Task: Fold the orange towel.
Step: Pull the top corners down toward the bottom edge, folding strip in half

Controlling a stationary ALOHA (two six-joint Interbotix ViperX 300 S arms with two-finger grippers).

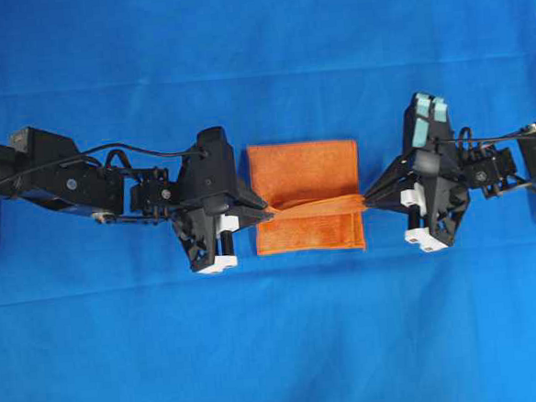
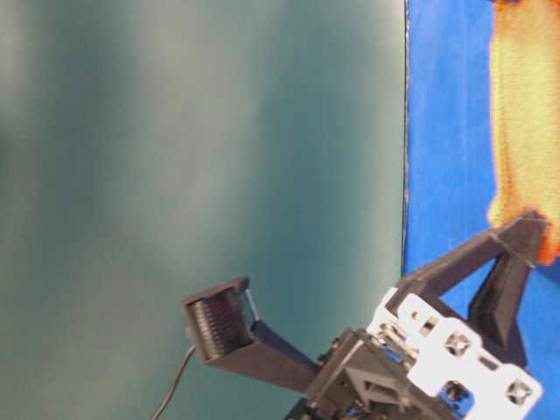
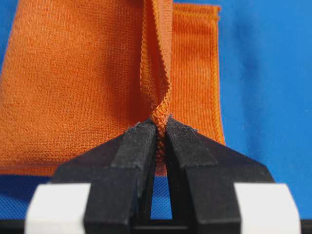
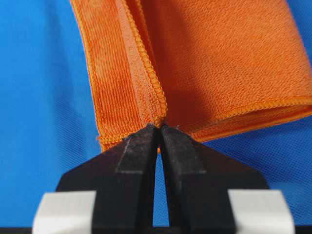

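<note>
The orange towel [image 1: 306, 196] lies in the middle of the blue cloth, between my two grippers. Its upper layer is lifted and pulled taut in a ridge across the middle. My left gripper [image 1: 267, 207] is shut on the towel's hem at its left side; the pinched hem [image 3: 159, 117] shows in the left wrist view. My right gripper [image 1: 367, 202] is shut on the hem at the right side; the towel [image 4: 214, 63] fills the right wrist view above the closed fingertips [image 4: 146, 139]. The table-level view shows the towel [image 2: 523, 114] blurred at the upper right.
A blue cloth [image 1: 278, 347] covers the whole table. Both arms reach in from the left and right edges. My left gripper shows at the lower middle and right of the table-level view.
</note>
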